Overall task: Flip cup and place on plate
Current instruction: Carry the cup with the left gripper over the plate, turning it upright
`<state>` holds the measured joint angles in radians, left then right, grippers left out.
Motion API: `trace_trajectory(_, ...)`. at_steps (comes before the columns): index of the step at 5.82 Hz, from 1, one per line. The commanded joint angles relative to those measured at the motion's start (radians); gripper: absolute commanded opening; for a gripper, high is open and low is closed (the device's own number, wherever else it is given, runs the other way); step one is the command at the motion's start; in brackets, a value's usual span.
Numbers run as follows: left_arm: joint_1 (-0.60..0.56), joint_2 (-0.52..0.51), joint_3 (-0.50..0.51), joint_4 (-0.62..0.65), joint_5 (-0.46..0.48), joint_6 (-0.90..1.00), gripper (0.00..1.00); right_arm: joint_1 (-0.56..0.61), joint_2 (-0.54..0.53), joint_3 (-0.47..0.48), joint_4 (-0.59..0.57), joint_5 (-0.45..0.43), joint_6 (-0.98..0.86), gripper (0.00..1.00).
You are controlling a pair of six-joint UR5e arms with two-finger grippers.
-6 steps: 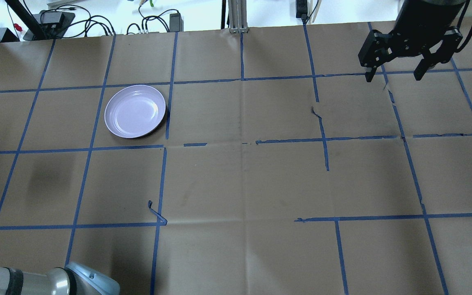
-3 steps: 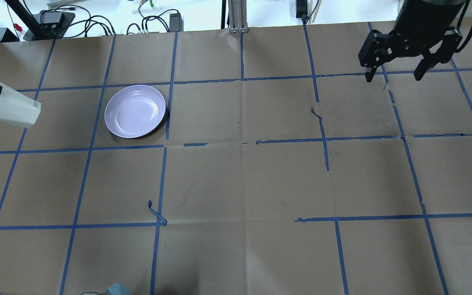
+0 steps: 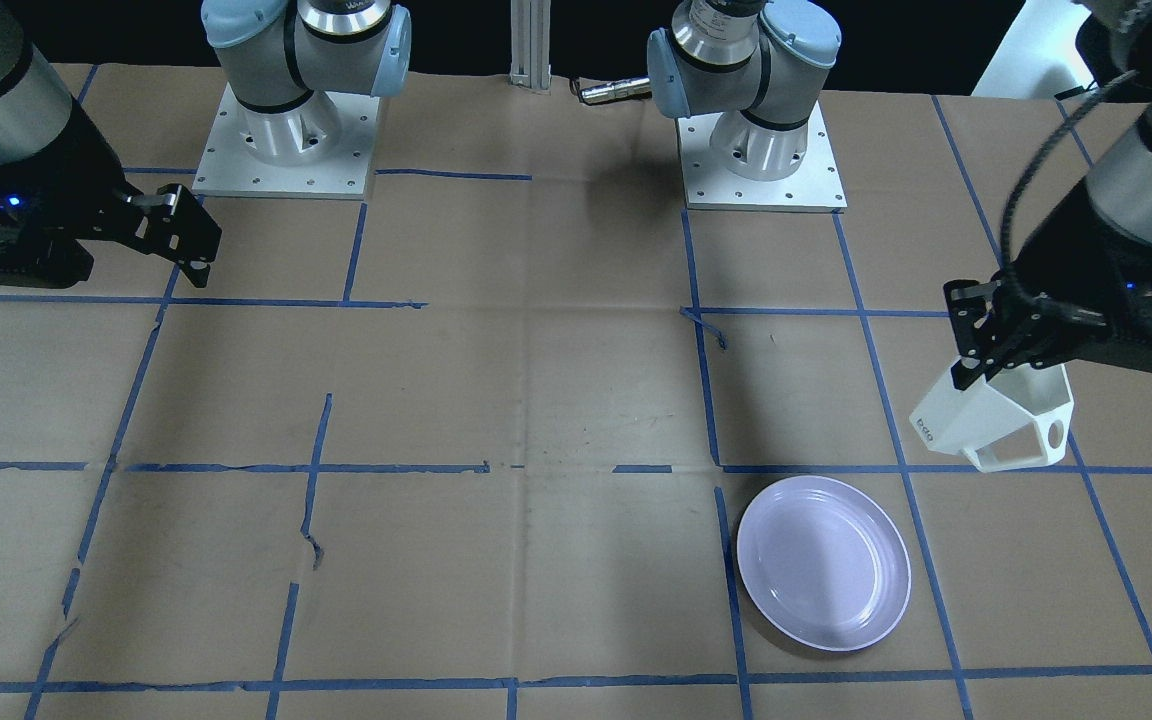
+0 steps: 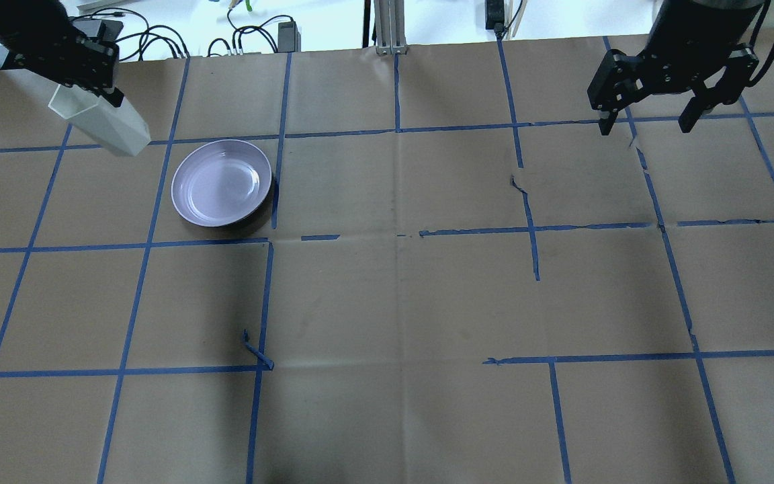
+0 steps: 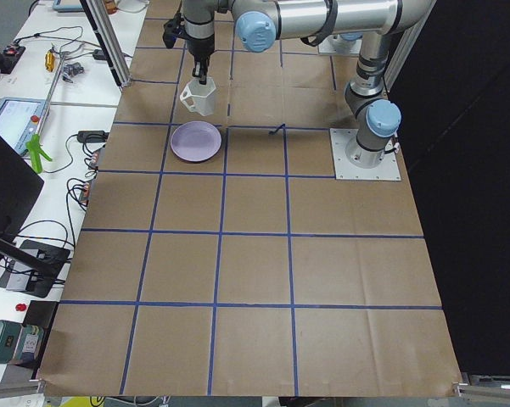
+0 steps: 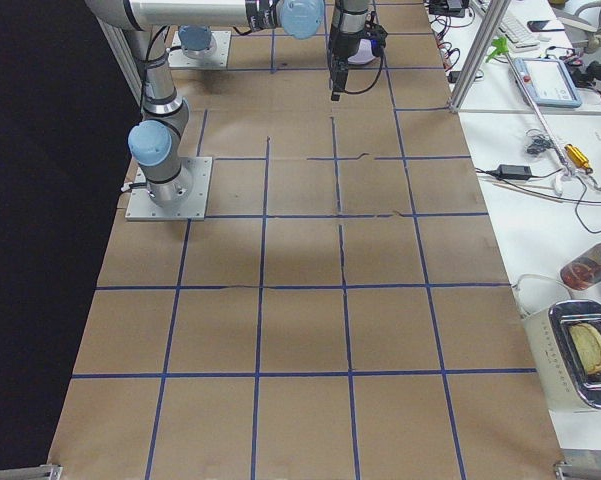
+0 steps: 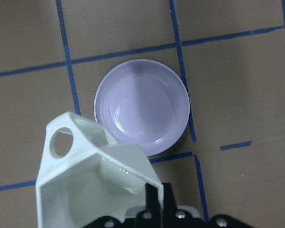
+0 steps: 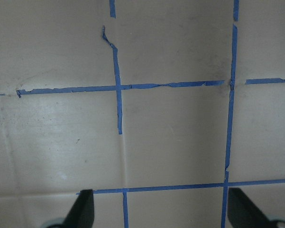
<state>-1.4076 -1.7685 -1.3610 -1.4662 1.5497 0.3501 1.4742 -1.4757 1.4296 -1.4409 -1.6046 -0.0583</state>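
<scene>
My left gripper (image 3: 972, 368) clamped on rim wall of cup (image 3: 998, 422), one finger inside mouth; cup held off table (image 3: 496, 400), tilted, narrow base lowest, handle outward, just beside plate (image 3: 824, 562); plate flat on brown paper, rim near blue tape line (image 3: 726, 560), well in from table edges; dark lettering (image 3: 924, 430) on cup too small to read; my right gripper (image 4: 646, 126) spread wide, well apart from both.
</scene>
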Motion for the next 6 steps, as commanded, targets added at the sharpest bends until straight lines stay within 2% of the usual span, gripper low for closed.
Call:
trace_trajectory(1,-0.079,-0.063,-0.024,0.108,0.078,-0.019,0.00,0.000,0.000,0.000,-0.001,0.000,0.000,1.00)
trace_trajectory(6,-0.080,-0.297,-0.130,0.315,0.069,-0.059,0.00,0.000,0.000,0.000,0.000,0.000,0.000,1.00)
